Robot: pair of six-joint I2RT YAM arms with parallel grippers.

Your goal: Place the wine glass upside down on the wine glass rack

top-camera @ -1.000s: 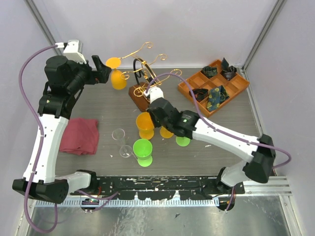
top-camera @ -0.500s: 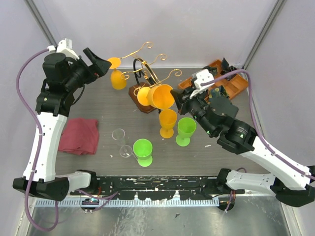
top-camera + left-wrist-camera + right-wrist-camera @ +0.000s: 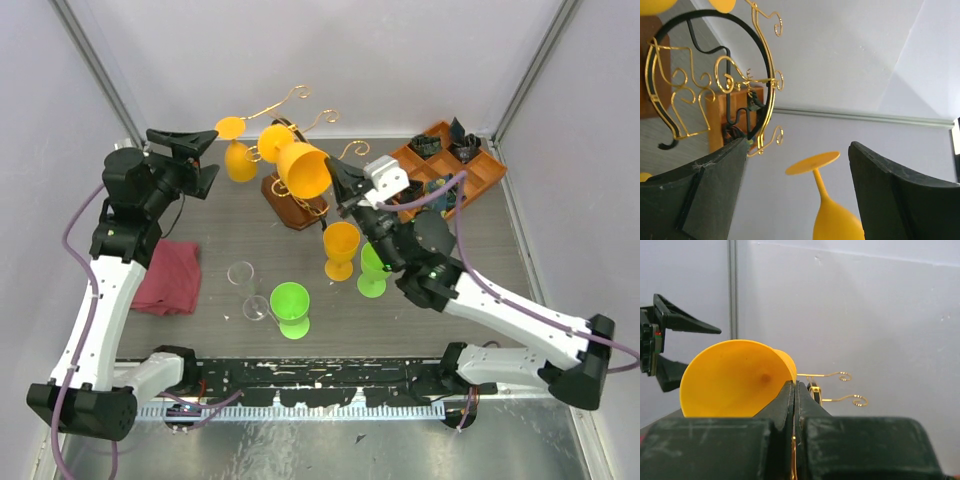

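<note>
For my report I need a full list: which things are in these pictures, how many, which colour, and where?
rack: 1, gold wire on brown base, back middle
orange glasses: 3, orange; hanging glass upside down on the rack, held glass beside the rack, standing glass on the table
green glasses: 2, green; near glass, far glass partly hidden
clear glass: 1, colourless; left of the near glass
cloth: 1, dark red, left side
tray: 1, orange, back right, holding dark items
left end effector: 1, black, open, facing the hanging glass
right end effector: 1, black, shut on the held glass
</note>
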